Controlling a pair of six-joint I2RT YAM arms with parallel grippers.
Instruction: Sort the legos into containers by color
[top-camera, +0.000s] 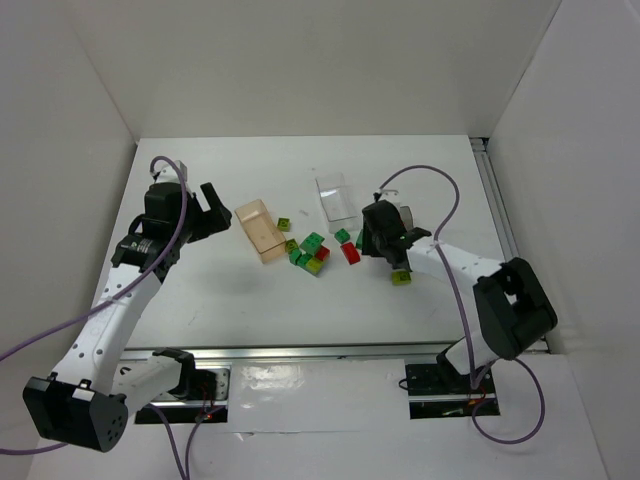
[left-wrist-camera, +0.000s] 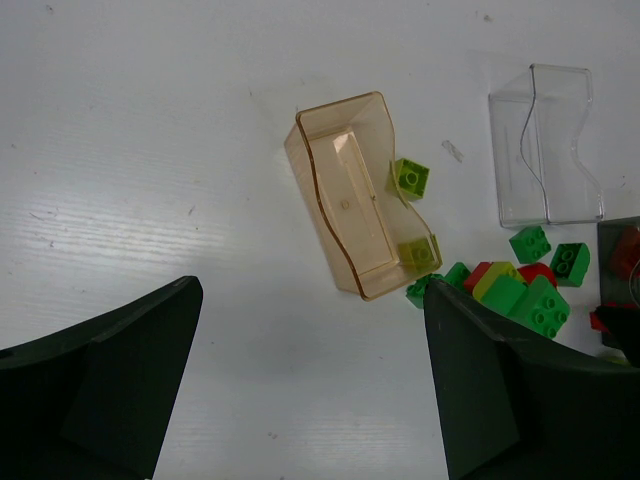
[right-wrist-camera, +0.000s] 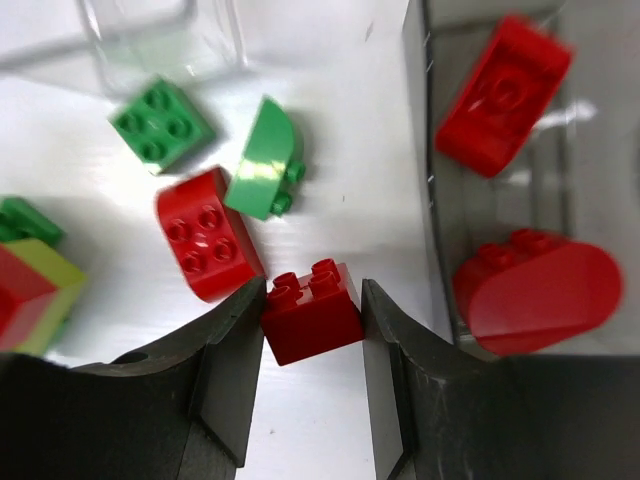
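My right gripper (right-wrist-camera: 312, 318) is shut on a dark red lego (right-wrist-camera: 312, 310), just left of the smoky grey tray's wall (right-wrist-camera: 420, 150). That tray holds two red legos (right-wrist-camera: 505, 95) (right-wrist-camera: 535, 295). A red lego (right-wrist-camera: 205, 232) and two green ones (right-wrist-camera: 160, 122) (right-wrist-camera: 265, 160) lie on the table left of the fingers. In the top view the right gripper (top-camera: 384, 245) largely hides that tray. My left gripper (left-wrist-camera: 312, 300) is open and empty, near the peach tray (left-wrist-camera: 345, 190) (top-camera: 260, 230). Two lime legos (left-wrist-camera: 410, 178) (left-wrist-camera: 417, 252) sit at that tray's right side. The clear tray (top-camera: 337, 195) is empty.
A cluster of green, lime and red legos (top-camera: 310, 252) lies between the peach tray and the right gripper. A single lime lego (top-camera: 401, 277) sits near the right arm. White walls enclose the table on the left, back and right.
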